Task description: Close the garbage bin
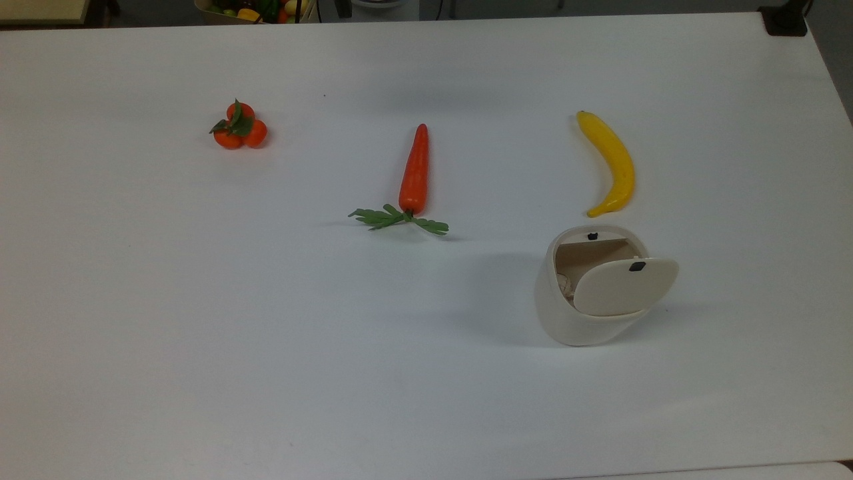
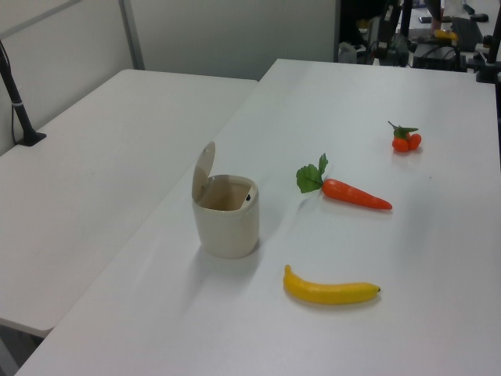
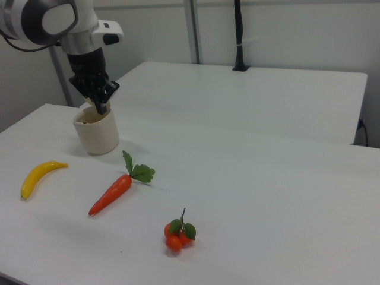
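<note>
The cream-white garbage bin (image 1: 566,320) stands on the white table (image 1: 200,333) at the top view's lower right. Its flat lid (image 1: 623,287) with a small black tab is raised on its hinge and the mouth is open. In the left view the bin (image 2: 227,223) stands upright with the lid (image 2: 203,168) tilted up on the left view's left side. In the right view the gripper (image 3: 102,108) hangs from the white arm (image 3: 65,21), and its dark tip overlaps the top rim of the bin (image 3: 97,135). It is well away from the bin.
A yellow banana (image 1: 610,163) lies just beyond the bin in the top view. A carrot with green leaves (image 1: 413,170) lies mid-table and a cluster of small tomatoes (image 1: 240,127) at the left. A second white table (image 2: 94,172) adjoins in the left view.
</note>
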Tool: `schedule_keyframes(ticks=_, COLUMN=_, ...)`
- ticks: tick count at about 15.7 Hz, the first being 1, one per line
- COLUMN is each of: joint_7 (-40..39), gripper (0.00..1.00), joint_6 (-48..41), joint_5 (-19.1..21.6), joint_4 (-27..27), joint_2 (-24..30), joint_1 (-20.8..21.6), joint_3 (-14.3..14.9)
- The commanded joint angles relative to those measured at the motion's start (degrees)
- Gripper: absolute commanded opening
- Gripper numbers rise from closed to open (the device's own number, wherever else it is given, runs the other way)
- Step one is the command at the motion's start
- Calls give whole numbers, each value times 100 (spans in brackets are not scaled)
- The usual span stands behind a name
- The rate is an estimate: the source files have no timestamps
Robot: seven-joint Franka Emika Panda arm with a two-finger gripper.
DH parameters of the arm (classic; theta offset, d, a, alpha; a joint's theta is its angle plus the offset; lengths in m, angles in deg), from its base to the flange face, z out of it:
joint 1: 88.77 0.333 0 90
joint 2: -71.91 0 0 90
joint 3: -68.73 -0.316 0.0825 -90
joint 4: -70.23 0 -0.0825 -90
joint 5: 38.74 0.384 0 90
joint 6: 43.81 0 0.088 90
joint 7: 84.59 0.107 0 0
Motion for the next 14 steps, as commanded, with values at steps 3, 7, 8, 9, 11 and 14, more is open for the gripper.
schedule_keyframes(ticks=3, joint_7=-1, gripper=3, joint_6=113, joint_5=202, joint_4=-32, joint_2=-13, joint_1=57, joint_3=19)
schedule_keyframes(ticks=7, joint_7=-10, gripper=3, joint_6=200, joint_5=378, joint_4=-23, joint_2=-118, joint_1=57, joint_3=11)
schedule_keyframes(ticks=8, joint_7=-2, gripper=3, joint_6=383, joint_5=387, joint_4=-23, joint_2=-170, joint_1=57, joint_3=-24)
schedule_keyframes(ticks=9, joint_7=7, gripper=2, joint_6=594, joint_5=404, joint_4=-31, joint_2=-223, joint_1=57, joint_3=-77)
schedule_keyframes(ticks=11, joint_7=147, gripper=2, joint_6=911, joint_5=483, joint_4=-14, joint_2=-373, joint_1=49, joint_3=-261)
schedule_keyframes(ticks=14, joint_7=551, gripper=2, joint_6=1578, joint_5=466, joint_4=-14, joint_2=-399, joint_1=40, joint_3=-604)
